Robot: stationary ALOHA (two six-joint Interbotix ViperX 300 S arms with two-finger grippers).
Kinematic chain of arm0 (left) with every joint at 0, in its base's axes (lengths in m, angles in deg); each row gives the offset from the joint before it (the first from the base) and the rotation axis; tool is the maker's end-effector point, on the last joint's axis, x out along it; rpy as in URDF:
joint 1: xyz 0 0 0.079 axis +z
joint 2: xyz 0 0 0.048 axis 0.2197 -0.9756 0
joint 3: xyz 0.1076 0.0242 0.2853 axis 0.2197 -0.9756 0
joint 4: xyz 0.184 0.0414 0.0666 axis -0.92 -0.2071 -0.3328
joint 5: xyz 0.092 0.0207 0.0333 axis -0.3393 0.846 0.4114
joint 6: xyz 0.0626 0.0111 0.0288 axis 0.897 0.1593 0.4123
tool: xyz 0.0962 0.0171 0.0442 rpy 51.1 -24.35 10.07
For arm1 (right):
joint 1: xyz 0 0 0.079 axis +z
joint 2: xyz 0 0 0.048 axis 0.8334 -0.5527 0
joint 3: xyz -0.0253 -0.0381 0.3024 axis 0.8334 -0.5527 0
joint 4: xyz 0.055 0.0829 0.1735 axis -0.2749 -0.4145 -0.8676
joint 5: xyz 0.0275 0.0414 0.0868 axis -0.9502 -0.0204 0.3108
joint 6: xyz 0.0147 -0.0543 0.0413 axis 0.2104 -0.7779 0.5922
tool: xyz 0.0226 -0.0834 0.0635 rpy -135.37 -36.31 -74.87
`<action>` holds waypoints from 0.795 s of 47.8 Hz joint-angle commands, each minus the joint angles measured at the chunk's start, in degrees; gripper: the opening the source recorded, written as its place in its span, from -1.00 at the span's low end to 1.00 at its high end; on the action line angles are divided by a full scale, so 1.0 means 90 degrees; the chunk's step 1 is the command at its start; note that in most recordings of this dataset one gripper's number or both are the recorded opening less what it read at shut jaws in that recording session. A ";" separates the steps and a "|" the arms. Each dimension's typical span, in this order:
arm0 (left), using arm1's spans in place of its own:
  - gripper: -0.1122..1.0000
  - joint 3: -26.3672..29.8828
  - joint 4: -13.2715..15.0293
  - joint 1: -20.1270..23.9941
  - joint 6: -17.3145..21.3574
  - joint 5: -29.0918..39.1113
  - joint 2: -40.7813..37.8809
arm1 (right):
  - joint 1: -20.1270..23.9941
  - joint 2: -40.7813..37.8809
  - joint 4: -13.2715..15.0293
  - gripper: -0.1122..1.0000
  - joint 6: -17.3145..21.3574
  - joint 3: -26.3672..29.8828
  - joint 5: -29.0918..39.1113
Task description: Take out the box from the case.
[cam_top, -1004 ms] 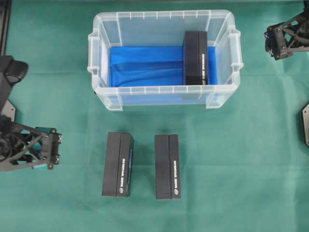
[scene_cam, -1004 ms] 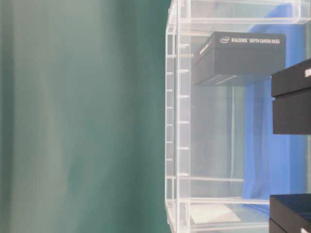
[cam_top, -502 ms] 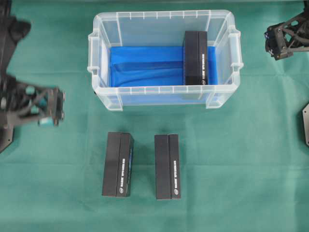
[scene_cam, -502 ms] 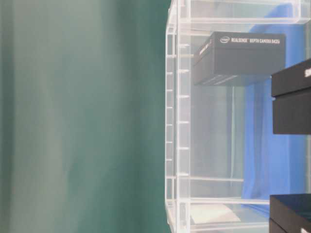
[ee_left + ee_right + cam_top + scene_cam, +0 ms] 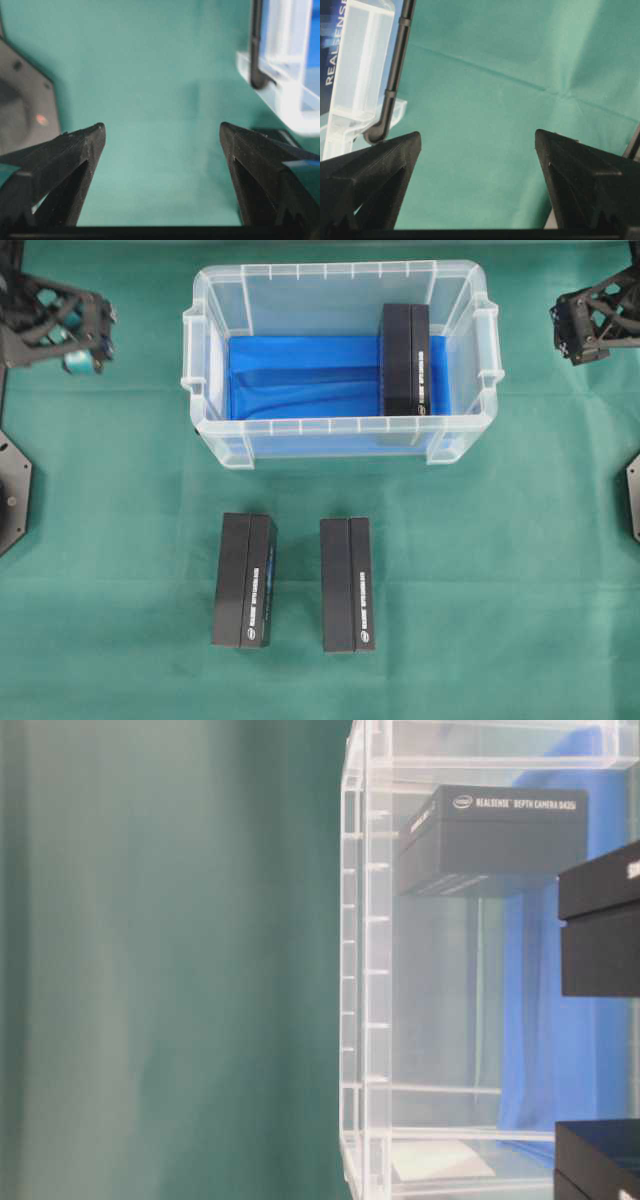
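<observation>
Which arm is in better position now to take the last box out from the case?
Right, probably. The box stands at the right end of the case, nearer the right hand. The left hand hovers beyond the opposite end. Both are open and empty.

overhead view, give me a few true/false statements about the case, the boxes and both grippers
1. One black box lies inside the case. True.
2. That box sits at the case's left end. False: it lies at the right end, on the blue lining.
3. Two black boxes lie on the green cloth in front of the case. True.
4. The left gripper is shut on a box. False: its jaws are open and empty, left of the case.
5. The right gripper reaches into the case. False: it hangs open outside the case's right end.
</observation>
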 commanded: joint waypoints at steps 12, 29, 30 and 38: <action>0.90 0.0029 0.0010 0.0430 0.0371 -0.0029 0.0107 | 0.0000 0.0029 -0.0010 0.87 0.0059 0.0098 0.0029; 0.90 0.0029 0.0010 0.0430 0.0371 -0.0049 0.0107 | 0.0000 0.0029 -0.0010 0.87 0.0059 0.0107 0.0029; 0.90 0.0029 0.0010 0.0430 0.0371 -0.0049 0.0098 | 0.0000 0.0029 -0.0010 0.87 0.0059 0.0107 0.0029; 0.90 0.0029 0.0010 0.0420 0.0332 -0.0107 0.0088 | 0.0000 -0.0039 -0.0020 0.87 0.0088 0.0156 0.0020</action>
